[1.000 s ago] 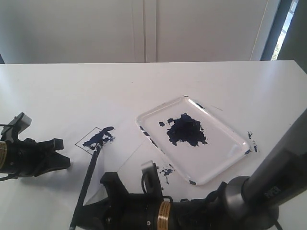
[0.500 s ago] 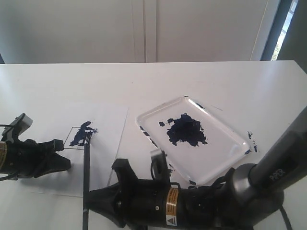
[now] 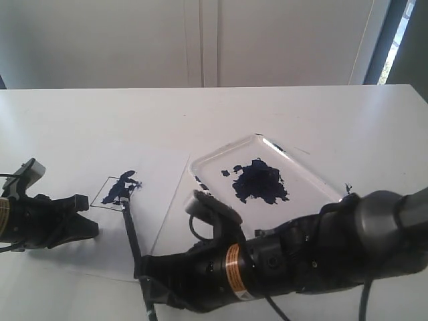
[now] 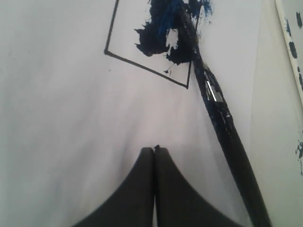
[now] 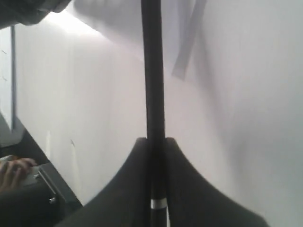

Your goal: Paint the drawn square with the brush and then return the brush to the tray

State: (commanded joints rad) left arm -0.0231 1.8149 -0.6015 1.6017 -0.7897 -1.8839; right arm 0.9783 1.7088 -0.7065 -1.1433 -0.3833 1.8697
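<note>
The right gripper (image 3: 148, 293) was clamped on the long thin black-handled brush (image 3: 130, 224), jaws pinched tight around the handle well back from the silver ferrule. And the stained tip was down on the white paper sheet (image 3: 157, 174), touching the small black-lined drawn square (image 3: 115, 194) at its far edge, right in the dark blue smear!

The left gripper (image 3: 87, 215) sat just beside the square, its fingers pressed together with nothing between them.

Progress? I'd have called it under way, not finished. Blue covered one patch along the far side, a little spilling over the line, while the near part inside the outline showed bare white. So more strokes were needed, perhaps a fresh load from the blob. The white glossy rectangular plastic tray (image 3: 304, 177) lay beside the sheet. The brush had yet to be returned there.
</note>
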